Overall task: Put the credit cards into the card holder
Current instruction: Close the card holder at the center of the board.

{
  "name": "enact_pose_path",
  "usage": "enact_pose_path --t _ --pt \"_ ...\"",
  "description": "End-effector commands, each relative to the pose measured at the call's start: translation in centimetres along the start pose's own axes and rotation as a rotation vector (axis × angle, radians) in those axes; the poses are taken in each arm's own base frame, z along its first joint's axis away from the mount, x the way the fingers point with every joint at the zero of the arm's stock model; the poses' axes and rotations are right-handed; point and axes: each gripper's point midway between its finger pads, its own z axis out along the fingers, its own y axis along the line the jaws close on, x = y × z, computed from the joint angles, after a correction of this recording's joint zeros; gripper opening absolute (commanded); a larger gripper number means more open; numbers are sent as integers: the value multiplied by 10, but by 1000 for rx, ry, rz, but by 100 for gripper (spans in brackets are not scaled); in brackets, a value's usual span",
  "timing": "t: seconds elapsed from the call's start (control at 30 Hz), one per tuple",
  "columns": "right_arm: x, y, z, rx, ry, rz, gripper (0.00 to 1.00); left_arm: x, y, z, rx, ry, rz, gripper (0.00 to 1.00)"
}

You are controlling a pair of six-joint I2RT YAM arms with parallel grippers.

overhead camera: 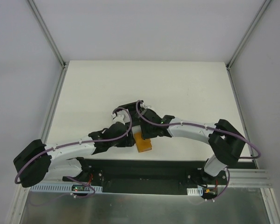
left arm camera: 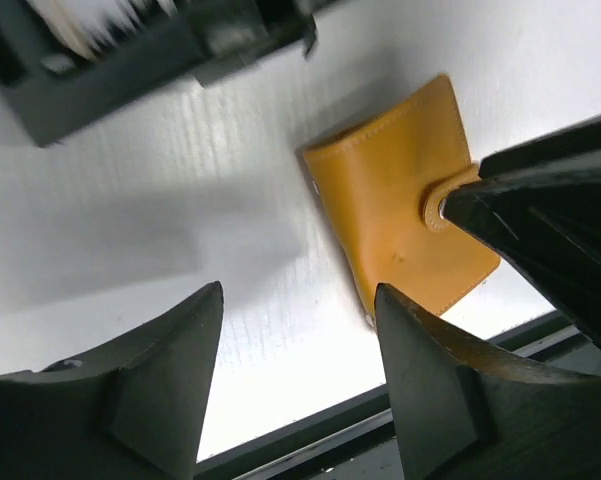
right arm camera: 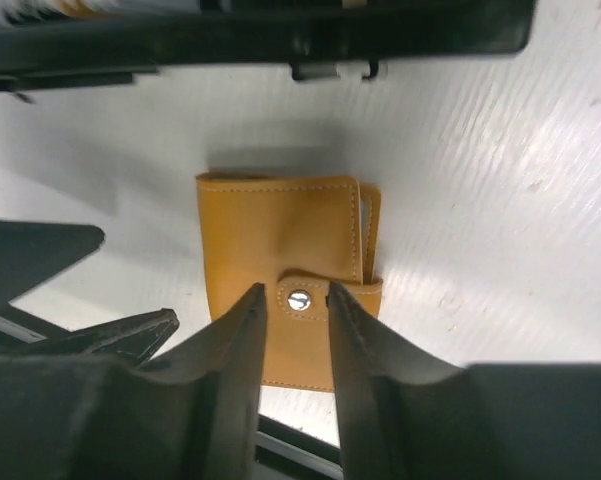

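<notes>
The tan-orange folding wallet [right arm camera: 280, 240] lies closed on the white table, snap strap up; it also shows in the left wrist view [left arm camera: 395, 215] and the top view [overhead camera: 143, 144]. My right gripper [right arm camera: 294, 292] is just over it, jaws a narrow gap apart on either side of the snap [right arm camera: 300, 298], gripping nothing that I can see. My left gripper [left arm camera: 298, 300] is open and empty over bare table just left of the wallet. The black tray stands just beyond the wallet, blurred in the left wrist view [left arm camera: 100, 70]. No loose credit card shows.
The table's near edge with its black rail [left arm camera: 310, 430] runs close behind the wallet. Both arms crowd the middle of the top view and hide most of the black tray [overhead camera: 130, 106]. Grey walls and metal frame posts [overhead camera: 51, 112] bound the white table [overhead camera: 177, 84].
</notes>
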Motion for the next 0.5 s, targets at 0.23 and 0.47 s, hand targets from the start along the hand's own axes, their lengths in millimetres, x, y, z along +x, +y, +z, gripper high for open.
enact_pose_path --t 0.23,0.47 --pt "-64 9 -59 -163 -305 -34 52 -58 22 -42 -70 -164 -6 79" --pt "-39 -19 -54 -133 -283 61 54 -48 33 -45 -65 -151 -34 81"
